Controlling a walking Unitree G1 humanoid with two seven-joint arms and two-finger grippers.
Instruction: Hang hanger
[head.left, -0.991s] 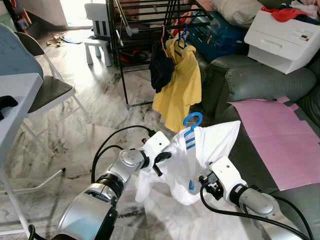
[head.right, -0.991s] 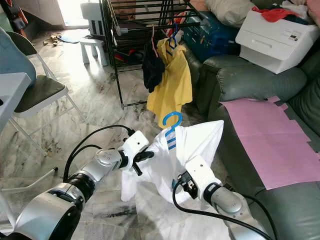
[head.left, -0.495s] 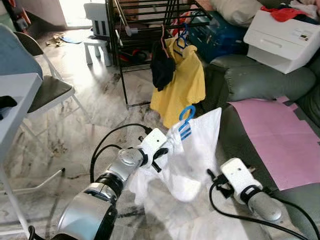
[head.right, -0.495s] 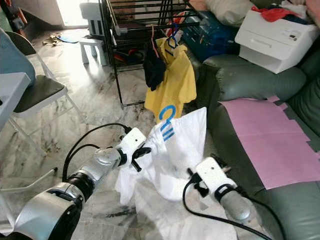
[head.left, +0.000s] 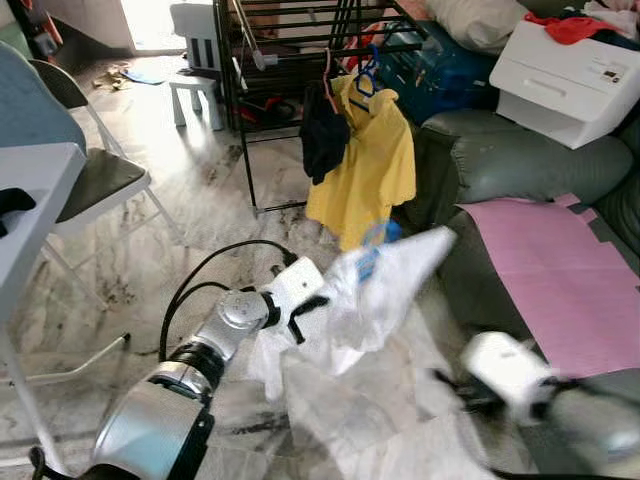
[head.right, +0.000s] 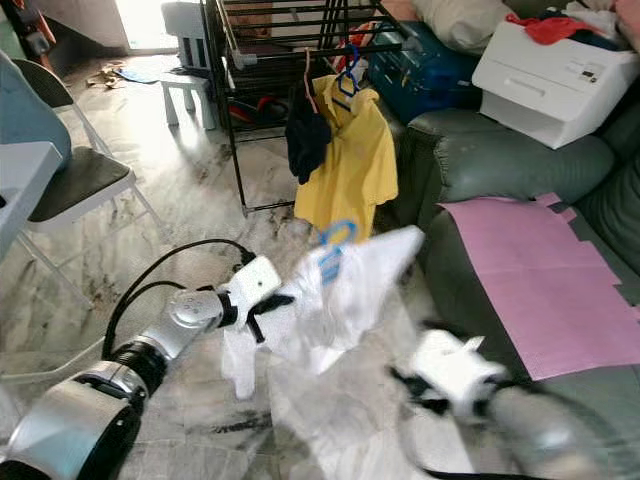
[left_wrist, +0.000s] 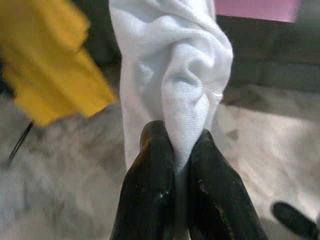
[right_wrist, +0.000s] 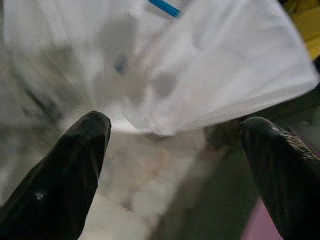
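A white shirt (head.left: 375, 290) on a blue hanger (head.left: 372, 240) hangs from my left gripper (head.left: 312, 305), which is shut on a fold of the cloth (left_wrist: 192, 107). My right gripper (right_wrist: 175, 150) is open with nothing between its fingers (right_wrist: 65, 170), drawn back low toward the sofa; its arm (head.left: 510, 370) is blurred. A black drying rack (head.left: 300, 60) stands beyond, carrying a yellow shirt (head.left: 365, 165) on a blue hanger and a dark garment (head.left: 322, 140).
A grey-green sofa (head.left: 520, 170) with a pink sheet (head.left: 560, 270) is on the right. Behind it stand a white printer (head.left: 570, 70) and a blue case (head.left: 440, 75). A folding chair (head.left: 95, 185) and a table edge (head.left: 30, 200) are on the left; marble floor lies between.
My right gripper has let go of the white shirt and pulled back to the lower right. The shirt now hangs from the left gripper alone, swung sideways.
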